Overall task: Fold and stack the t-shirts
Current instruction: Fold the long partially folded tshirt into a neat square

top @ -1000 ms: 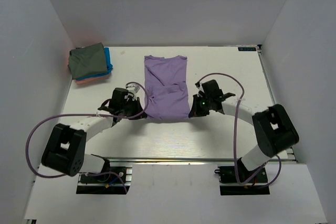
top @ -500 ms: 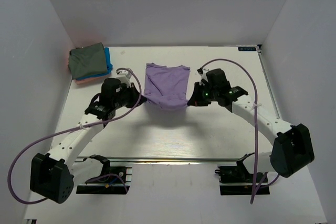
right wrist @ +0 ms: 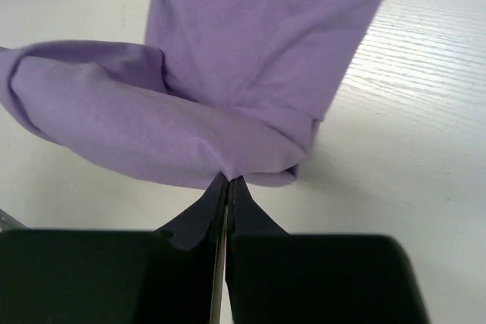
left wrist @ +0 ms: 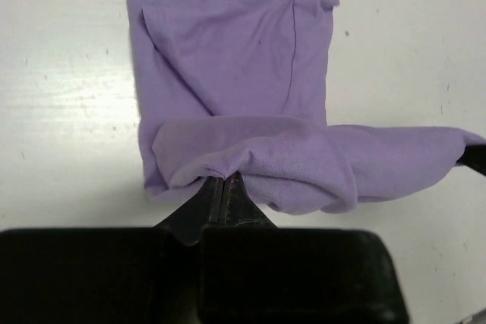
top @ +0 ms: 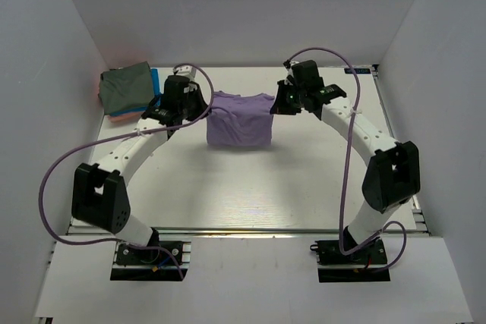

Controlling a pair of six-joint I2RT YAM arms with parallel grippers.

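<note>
T-shirts, left to right. The stack [top: 129, 96] sits in the far-left corner of the table [top: 304, 180]. An olive shirt [top: 125, 87] is on top, a blue shirt [top: 156, 85] shows along its right edge, and a pink shirt [top: 121, 117] peeks out on the near side. The stack is just beside the left arm's wrist; I can't tell from the top view whether they touch.

The left claw [top: 205, 104] is clamped tight on the left corner of the lavender shirt [top: 239, 121]. In the left wrist view the fingers [left wrist: 216, 199] are pressed together and the cloth [left wrist: 243, 58] bunches over their tips.

The lavender shirt is at mid-table in the far half, directly between the two claws and well apart from the stack. One edge is pinched at both corners and spans claw to claw as a rolled, slightly sagging band. The rest lies flat on the table beneath and beyond that band. In the left wrist view the collar is at the end away from the claw.

The right claw [top: 276, 104] is clamped on the shirt's right corner. In the right wrist view the fingers [right wrist: 205, 214] are closed to a thin seam, with a fold of cloth [right wrist: 250, 36] caught right at the tips [right wrist: 228, 184]. The flat part runs away from them across the table.
</note>
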